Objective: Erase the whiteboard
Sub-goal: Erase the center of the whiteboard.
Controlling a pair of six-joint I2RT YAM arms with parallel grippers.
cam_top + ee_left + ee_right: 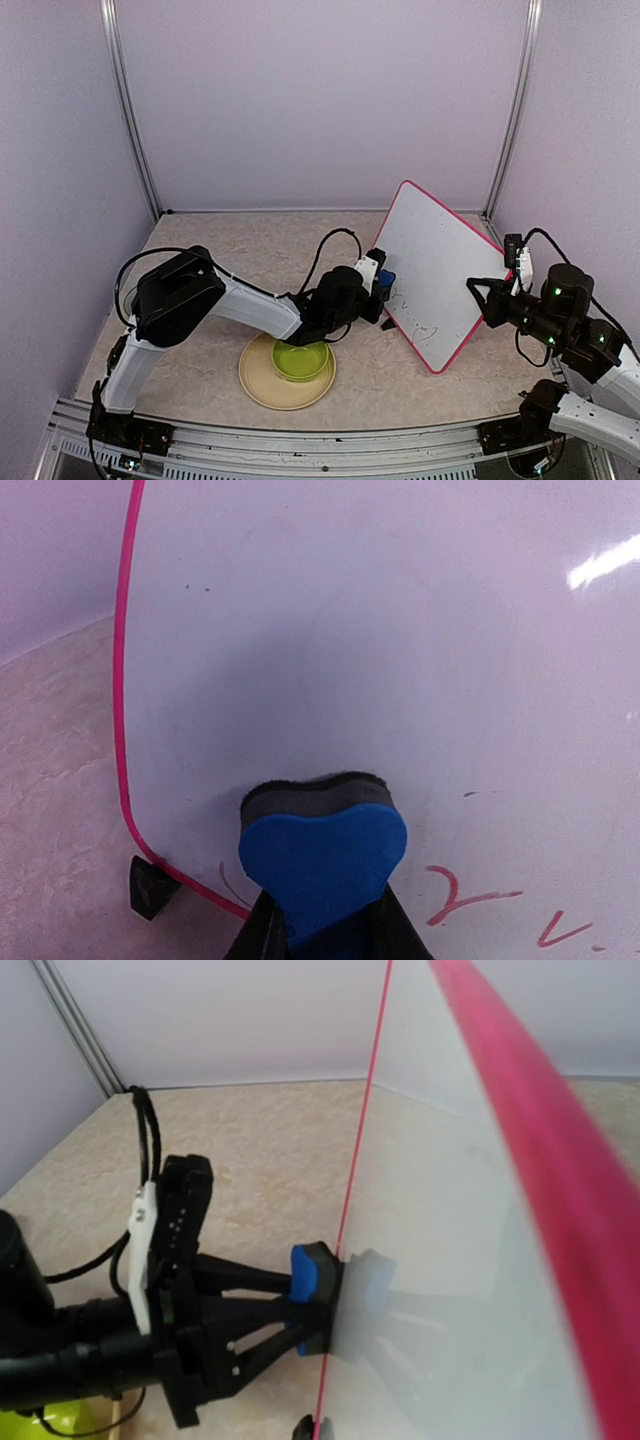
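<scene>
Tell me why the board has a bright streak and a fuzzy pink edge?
Left wrist view: the streak is light glaring off the shiny board, top right. Right wrist view: the pink frame sits very close to the lens, so it is out of focus.

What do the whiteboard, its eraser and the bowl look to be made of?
Whiteboard: glossy white coated panel, judging by the light glare and reflections. Its pink-red rim looks like smooth plastic. Eraser: seemingly a matte blue foam body, with a dark fuzzy felt layer against the board. Bowl: lime green, smooth, probably plastic; too small to be sure.
</scene>
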